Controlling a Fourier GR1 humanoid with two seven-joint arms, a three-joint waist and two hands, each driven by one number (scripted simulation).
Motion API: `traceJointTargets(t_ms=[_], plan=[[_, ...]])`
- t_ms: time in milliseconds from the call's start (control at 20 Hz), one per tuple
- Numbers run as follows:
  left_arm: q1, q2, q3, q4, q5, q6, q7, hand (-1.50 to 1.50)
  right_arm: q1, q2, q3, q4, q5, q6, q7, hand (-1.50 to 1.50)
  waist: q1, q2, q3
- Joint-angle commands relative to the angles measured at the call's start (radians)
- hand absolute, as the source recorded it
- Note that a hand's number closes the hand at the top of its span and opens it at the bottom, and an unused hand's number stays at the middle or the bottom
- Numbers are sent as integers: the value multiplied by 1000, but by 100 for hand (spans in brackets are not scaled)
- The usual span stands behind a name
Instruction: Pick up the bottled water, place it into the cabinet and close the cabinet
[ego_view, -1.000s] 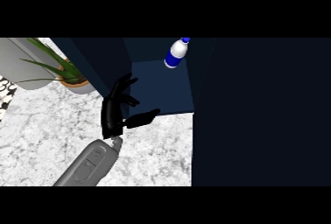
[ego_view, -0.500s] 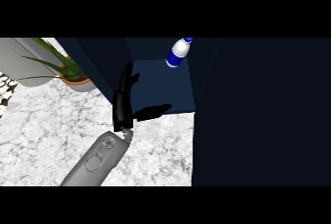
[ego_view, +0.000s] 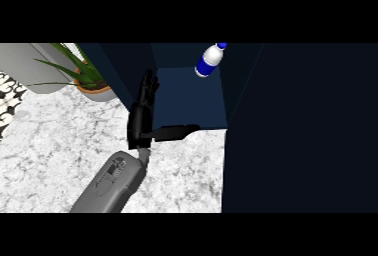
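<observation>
My left hand (ego_view: 142, 117), fingers straight and thumb out, is at the left side of the cabinet's opening (bottled water (ego_view: 210, 61) already inside the cabinet (ego_view: 188, 95)), having, I judge, let go of the bottle.

No text, brand, number or sign can be read anywhere. The bottled water (ego_view: 210, 61) in the cabinet (ego_view: 188, 97) carries a blue band round its white body, but no letters can be made out on it. The left forearm (ego_view: 111, 185) has a dark inset panel (ego_view: 113, 171) with a few pale marks, too small to read. At the left edge of the counter (ego_view: 59, 135) a black-and-white patterned surface (ego_view: 9, 100) shows only shapes, no letters or figures.
</observation>
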Motion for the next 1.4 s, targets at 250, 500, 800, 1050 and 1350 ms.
traceJointTargets(t_ms=[250, 500, 800, 1050, 1350], plan=[[-166, 52, 143, 66, 87, -186, -117, -150, 29, -1, -16, 46, 11, 7, -69, -150, 25, 0, 3], [-58, 87, 111, -59, 108, -247, -87, -150, 37, -9, -23, -11, -13, -20, -11, -150, 44, -5, 3], [79, 79, 57, -287, 124, -251, -11, -150, 104, -3, 50, -111, 5, -53, 32, -150, 52, -9, 3], [199, 48, 5, -470, 100, -218, 41, -150, 109, -22, 53, -110, 14, -51, 18, -150, 46, -7, 3], [361, 32, -78, -679, 72, -218, 64, -150, 61, 18, 103, -34, 75, -102, 4, -150, 48, -6, 3]])
